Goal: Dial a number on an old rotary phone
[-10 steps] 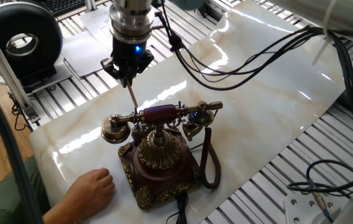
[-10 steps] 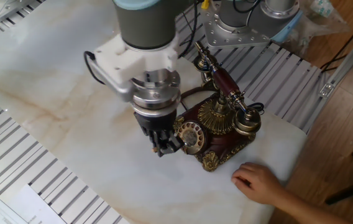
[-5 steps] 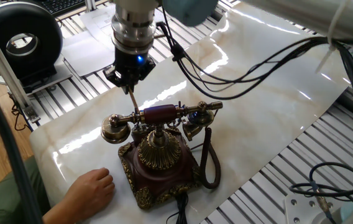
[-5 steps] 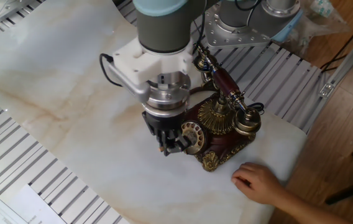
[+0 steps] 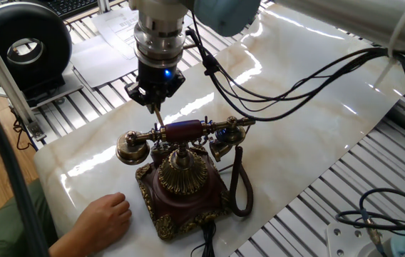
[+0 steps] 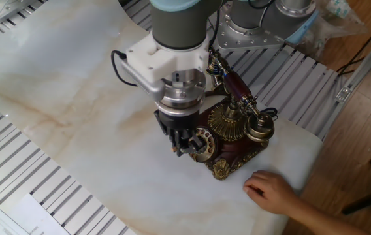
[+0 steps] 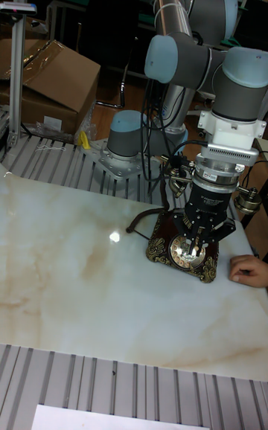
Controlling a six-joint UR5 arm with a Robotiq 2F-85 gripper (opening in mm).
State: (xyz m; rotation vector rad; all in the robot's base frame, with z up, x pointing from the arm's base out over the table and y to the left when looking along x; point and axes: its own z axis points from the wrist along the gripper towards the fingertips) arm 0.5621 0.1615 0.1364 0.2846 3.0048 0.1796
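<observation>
The old rotary phone (image 5: 188,196) stands on the marble sheet, with a maroon base, brass trim, a brass dome and the handset (image 5: 185,130) lying across its cradle. Its brass dial (image 6: 203,145) faces away from the dome side. My gripper (image 6: 184,140) hangs just over the dial, shut on a thin stick (image 5: 157,118) that points down at it. In the tall fixed view the gripper (image 7: 199,233) is right above the dial (image 7: 186,250) and the stick's tip reaches the dial face. I cannot tell whether the tip sits in a finger hole.
A person's hand (image 5: 106,214) rests on the marble beside the phone's corner, also in the other fixed view (image 6: 270,189). A black round device (image 5: 24,43) and papers (image 5: 99,61) lie past the sheet's edge. Loose cables (image 5: 373,207) hang by the slatted table. A cardboard box (image 7: 45,80) stands behind.
My gripper has moved sideways with the stick toward the phone, from beside the dial to right over it. The phone and the hand have not moved.
</observation>
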